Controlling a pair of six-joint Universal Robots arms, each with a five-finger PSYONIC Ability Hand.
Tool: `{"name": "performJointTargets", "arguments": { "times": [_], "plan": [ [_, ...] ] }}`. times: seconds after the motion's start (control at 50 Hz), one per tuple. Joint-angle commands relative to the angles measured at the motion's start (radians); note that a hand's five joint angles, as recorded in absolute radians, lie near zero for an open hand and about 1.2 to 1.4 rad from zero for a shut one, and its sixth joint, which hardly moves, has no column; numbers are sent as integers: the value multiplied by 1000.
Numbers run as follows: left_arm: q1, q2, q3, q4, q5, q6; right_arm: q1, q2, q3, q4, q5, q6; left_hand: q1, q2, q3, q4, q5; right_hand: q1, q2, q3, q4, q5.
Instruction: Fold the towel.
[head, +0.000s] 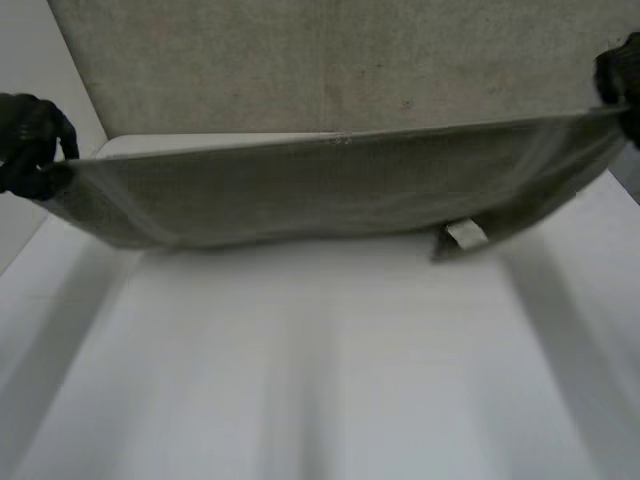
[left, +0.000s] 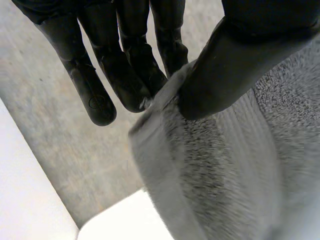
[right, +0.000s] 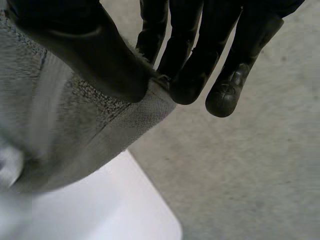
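From the head view, a grey towel (head: 330, 185) hangs stretched in the air between the robot's two black hands, above the far part of the white table (head: 320, 360); the left hand (head: 32, 145) grips one top corner and the right hand (head: 620, 75) the other. The cloth sags a little along its lower edge, where a small white label (head: 465, 235) shows, and it hides part of the table's far edge. Behind it lies a grey concrete floor (head: 330, 60). In the left wrist view, the left hand's thumb (left: 235, 65) presses the towel's corner against the straight fingers (left: 125, 75) – a firm pinch, with the thumb covering part of the hem. The cloth drops away below the palm, and a rounded table corner (left: 120, 222) and the floor lie beyond it. In the right wrist view, the right hand's thumb (right: 90, 50) and fingers (right: 187, 70) likewise pinch the opposite corner by its woven hem – one finger stands clear of the cloth, beside the others. Under the hanging towel sits another rounded corner of the table, with bare floor beside it.
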Motion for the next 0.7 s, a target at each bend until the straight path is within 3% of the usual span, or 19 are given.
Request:
{"name": "performJointTargets", "arguments": {
  "times": [0.02, 0.2, 0.38, 0.42, 0.48, 0.52, 0.54, 0.58, 0.7],
  "plan": [
    [25, 14, -1, 3, 34, -71, -42, -3, 1, 6, -73, 6, 134, 53, 59, 40, 97, 69, 92, 59, 62, 58],
    [23, -34, 13, 1, 28, -72, -34, 7, 0, 7, -56, 4, 134, 53, 59, 40, 97, 69, 92, 59, 62, 58],
    [0, -97, 120, 1, 18, -77, -29, 106, -86, 3, -45, 6, 134, 53, 59, 40, 97, 69, 92, 59, 62, 58],
    [-39, -184, 233, -2, 6, -101, 3, 218, -199, -5, -16, 4, 134, 53, 59, 40, 97, 69, 92, 59, 62, 58],
    [-69, -240, 324, -10, -17, -123, 44, 278, -307, -4, 29, 4, 134, 53, 59, 40, 97, 69, 92, 59, 62, 58],
    [-139, -336, 541, -51, -96, -154, 128, 406, -582, 6, 158, 9, 134, 53, 59, 40, 97, 69, 92, 59, 62, 58],
    [-139, -336, 542, -51, -97, -154, 129, 407, -583, 6, 159, 9, 134, 53, 59, 40, 97, 69, 92, 59, 62, 58],
    [-191, -387, 763, -135, -169, -172, 191, 502, -849, 13, 252, 29, 134, 53, 59, 40, 97, 69, 92, 59, 62, 58],
    [-207, -396, 919, -234, -192, -200, 201, 554, -1048, 119, 237, 95, 134, 53, 59, 40, 97, 69, 92, 59, 62, 58]
  ]
}}
